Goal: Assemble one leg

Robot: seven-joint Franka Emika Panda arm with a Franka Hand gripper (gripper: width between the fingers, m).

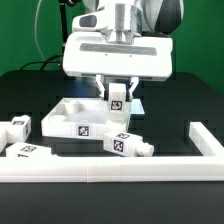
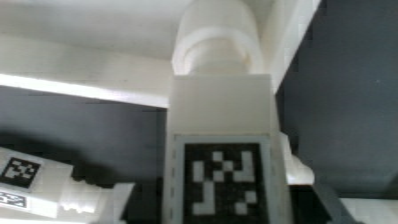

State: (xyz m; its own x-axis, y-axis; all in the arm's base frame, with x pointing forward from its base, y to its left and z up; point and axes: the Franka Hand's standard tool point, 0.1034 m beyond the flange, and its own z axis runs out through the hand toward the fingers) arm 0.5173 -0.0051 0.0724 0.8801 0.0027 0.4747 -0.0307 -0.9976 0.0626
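White border rail [image 1: 110,166] runs across the foreground of the exterior view, fencing a black table [image 1: 170,120] where a Franka arm works on its one-leg assembly. Behind it, the gripper [image 1: 117,94] hangs over the square panel [image 1: 75,122], above its front corner on the exterior view's right, fingers [image 1: 105,88] pinching the leg [image 1: 117,102] upright between them. The wrist view shows the leg filling the frame, tag facing the lens, its narrower peg end pointing away toward the panel below. The peg has met the panel. A spare leg [image 1: 126,144] lies on its side just in front of the panel; others [image 1: 14,127] rest at the exterior view's left. The step in hand appears to be seating the leg in the panel's corner. The next move likely calls for letting go of the leg, then lifting away.
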